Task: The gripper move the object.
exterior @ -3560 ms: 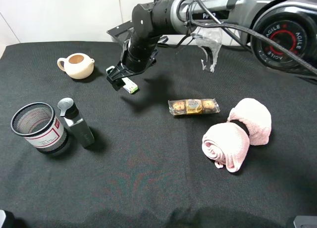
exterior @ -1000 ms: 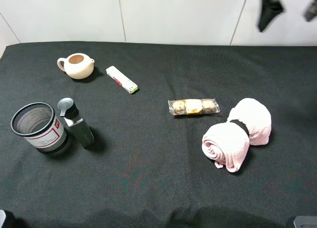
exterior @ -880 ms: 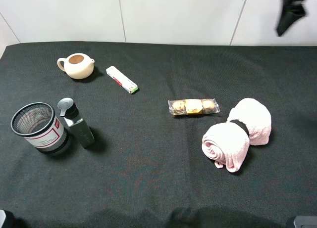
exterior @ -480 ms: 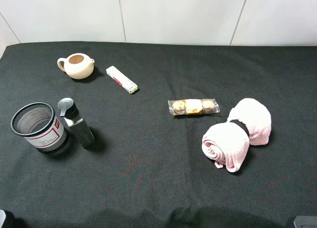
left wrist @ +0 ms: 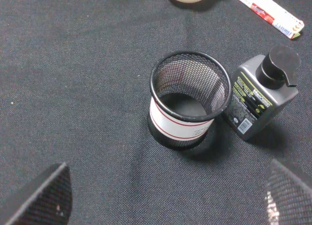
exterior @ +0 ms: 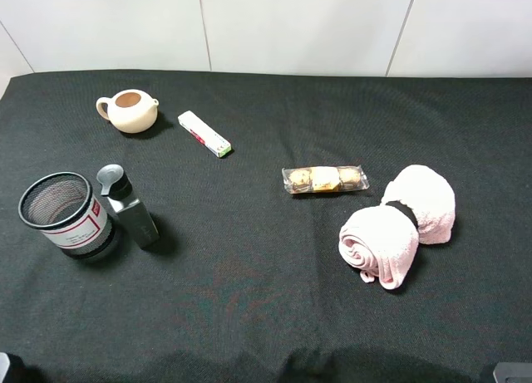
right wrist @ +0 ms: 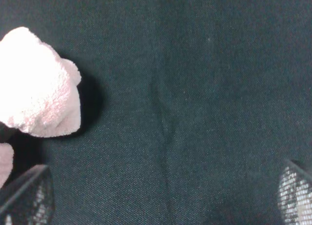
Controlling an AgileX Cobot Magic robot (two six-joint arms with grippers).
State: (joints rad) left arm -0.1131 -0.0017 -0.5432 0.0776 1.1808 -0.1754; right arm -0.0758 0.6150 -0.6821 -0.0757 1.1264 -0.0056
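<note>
A table [exterior: 266, 316] is seen covered edge to edge by a black cloth [exterior: 249, 92] with a fine weave; faint creases are shown in it in the right wrist view. Behind the table, a white wall [exterior: 291, 26] is made up of flat panels, divided by thin dark seams that run slightly slanted. The scene is lit evenly from above, and only short, soft shadows are cast on the cloth.

Object [exterior: 204, 134] just right of teapot [exterior: 129, 110]; towel [exterior: 399, 223] far right.
</note>
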